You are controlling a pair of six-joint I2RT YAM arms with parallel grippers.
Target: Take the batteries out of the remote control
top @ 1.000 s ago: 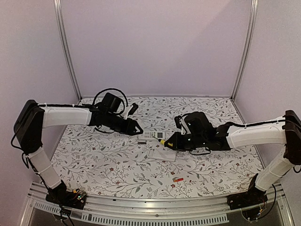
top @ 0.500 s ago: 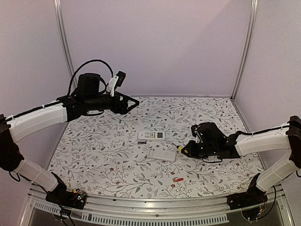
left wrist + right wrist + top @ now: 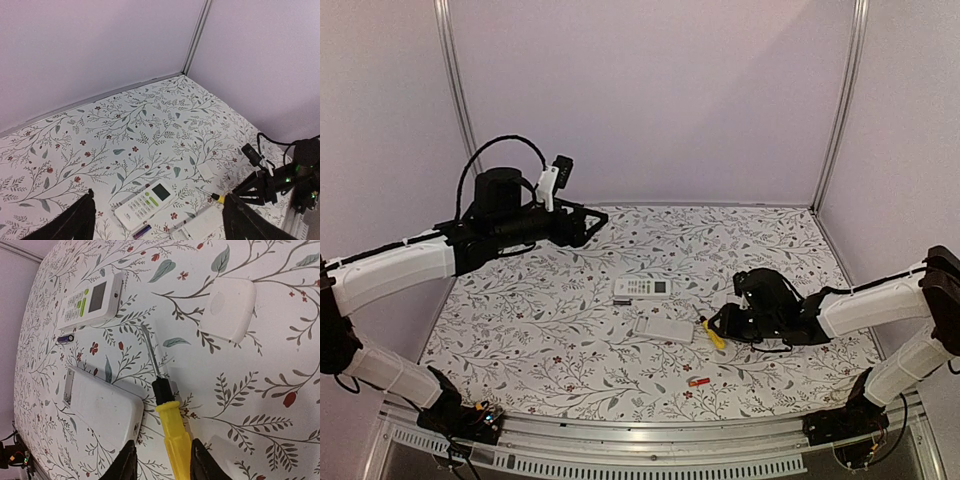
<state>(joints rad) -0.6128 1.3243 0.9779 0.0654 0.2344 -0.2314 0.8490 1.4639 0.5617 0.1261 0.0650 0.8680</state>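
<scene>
A white remote control lies screen up mid-table, with a dark battery at its left end. A second white remote lies face down just in front of it. One red-orange battery lies nearer the front edge. My right gripper is low over the table, open. A yellow-handled screwdriver lies on the cloth between its fingers with a gap on the left side. My left gripper hangs open and empty, high at the back left. From it I see the remote control and the dark battery.
A small white cover lies right of the screwdriver's tip. The flowered cloth covers the table. Walls and metal posts close in the back and sides.
My left arm rose and swung away to the back left, its jaws opening. My right gripper drew back to the right, set the screwdriver on the table and loosened its jaws around it.
</scene>
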